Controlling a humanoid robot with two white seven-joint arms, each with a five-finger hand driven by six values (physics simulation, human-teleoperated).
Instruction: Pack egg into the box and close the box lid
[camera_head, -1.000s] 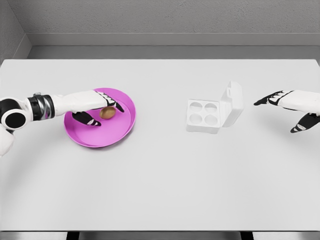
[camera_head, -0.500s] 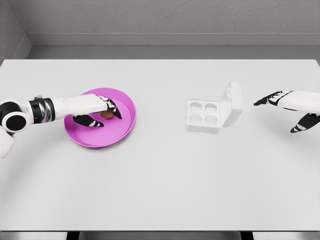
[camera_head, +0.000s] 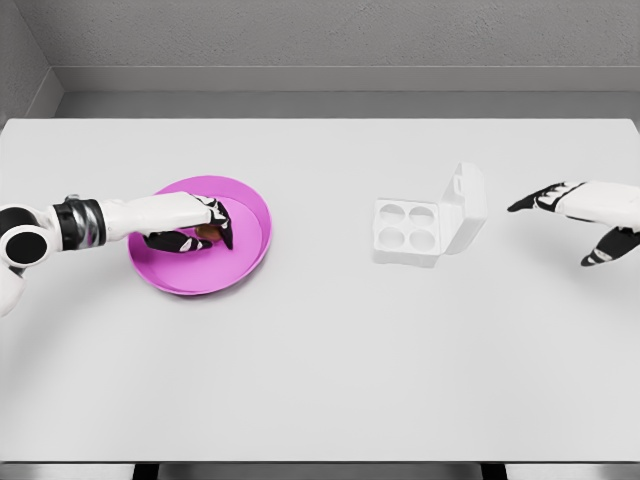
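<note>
Egg (camera_head: 209, 232), brown and mostly hidden, lies in the magenta plate (camera_head: 250, 250) at about nine o'clock on the white table (camera_head: 320, 360). The left hand (camera_head: 192, 226) reaches in from nine o'clock and sits over the plate, its dark fingers (camera_head: 222, 228) curled around the egg so that only a sliver shows between them. The white box (camera_head: 408, 231) stands well apart toward three o'clock, its lid (camera_head: 465, 201) upright at the far right side and its four round cups bare. Nothing lies on the table between plate and box. The right hand (camera_head: 585, 215) hovers at three o'clock beyond the lid, fingers spread and holding nothing.
</note>
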